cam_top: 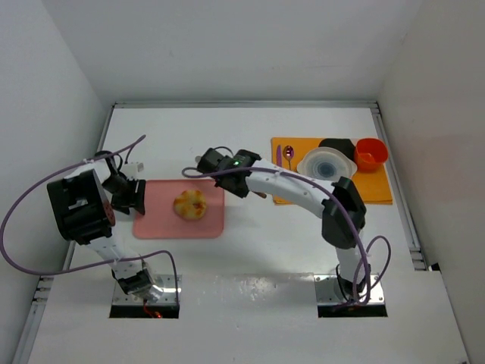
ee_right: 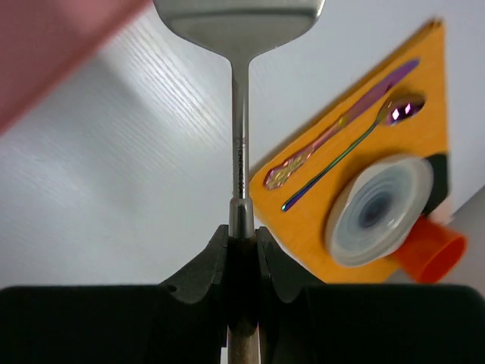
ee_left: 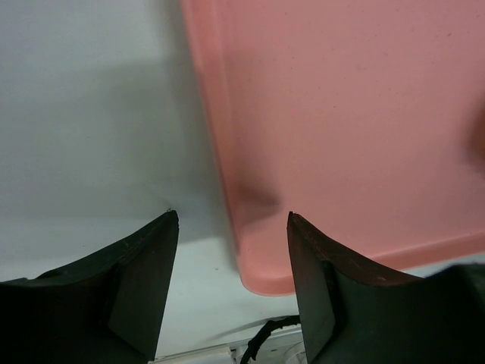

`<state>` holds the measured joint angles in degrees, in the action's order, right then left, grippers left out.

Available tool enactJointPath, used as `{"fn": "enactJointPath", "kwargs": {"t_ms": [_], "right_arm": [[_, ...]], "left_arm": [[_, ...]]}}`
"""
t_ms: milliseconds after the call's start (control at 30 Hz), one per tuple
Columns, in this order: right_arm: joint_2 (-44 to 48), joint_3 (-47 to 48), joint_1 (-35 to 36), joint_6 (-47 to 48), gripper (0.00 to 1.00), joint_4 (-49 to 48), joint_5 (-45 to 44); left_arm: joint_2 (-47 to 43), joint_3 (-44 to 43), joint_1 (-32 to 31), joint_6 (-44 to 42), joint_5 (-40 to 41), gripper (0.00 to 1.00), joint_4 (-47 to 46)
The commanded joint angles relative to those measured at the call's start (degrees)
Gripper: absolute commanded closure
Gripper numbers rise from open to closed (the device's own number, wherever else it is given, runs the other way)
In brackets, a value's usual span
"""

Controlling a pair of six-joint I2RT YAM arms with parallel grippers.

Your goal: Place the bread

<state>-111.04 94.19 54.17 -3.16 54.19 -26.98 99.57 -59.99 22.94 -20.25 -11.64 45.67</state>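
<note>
- Worktop (cam_top: 250, 258): white, both arm bases bolted at its near edge.
- Left gripper (ee_left: 231, 220): released, jaws spread wide, nothing between them. It hangs over the left edge of the pink board (cam_top: 163, 220); one finger is over bare worktop, the other over the board, near a rounded corner.
- Bread (cam_top: 189, 204): lies on the pink board, in its right half. No gripper touches it; it is between the two grippers, well apart from the left one.
- Right gripper (ee_right: 242, 231): clenched on the brown handle of a spatula (ee_right: 240, 136), with the thin metal shaft running straight out ahead of the fingers. The blade is cut off at the top of the wrist view, beside a blurred strip of the board. From above, this gripper sits just past the board's far right corner.
- Blade against bread or board: cannot tell.
- Orange mat (cam_top: 379, 186): far right, well apart from the board.
- On the mat: iridescent knife (ee_right: 341, 125) and spoon (ee_right: 356, 140) side by side at the left, then a white plate (cam_top: 326, 165).
- Orange-red bowl (cam_top: 370, 152): far right corner of the mat, just beside the plate.
- Black object (cam_top: 337, 144): behind the plate, identity unclear.
</note>
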Motion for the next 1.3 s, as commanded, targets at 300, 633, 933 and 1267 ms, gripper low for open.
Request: {"fn": "enactJointPath", "kwargs": {"t_ms": [300, 633, 933, 1267], "right_arm": [[-19.83, 22.97, 6.12, 8.43, 1.00, 24.64, -17.49], [-18.94, 18.13, 7.78, 10.44, 1.00, 23.06, -13.89], [-17.99, 15.16, 10.78, 15.64, 1.00, 18.85, -11.26], [-12.97, 6.88, 11.39, 16.26, 1.00, 11.98, -5.62]], "left_arm": [[1.24, 0.22, -2.20, 1.00, -1.45, 0.49, -0.23], [3.09, 0.22, -2.20, 2.75, -0.94, 0.72, -1.29], [3.09, 0.22, -2.20, 4.43, -0.93, 0.96, -1.29], [3.53, 0.75, -1.67, 6.19, -0.23, 1.00, -1.90]]}}
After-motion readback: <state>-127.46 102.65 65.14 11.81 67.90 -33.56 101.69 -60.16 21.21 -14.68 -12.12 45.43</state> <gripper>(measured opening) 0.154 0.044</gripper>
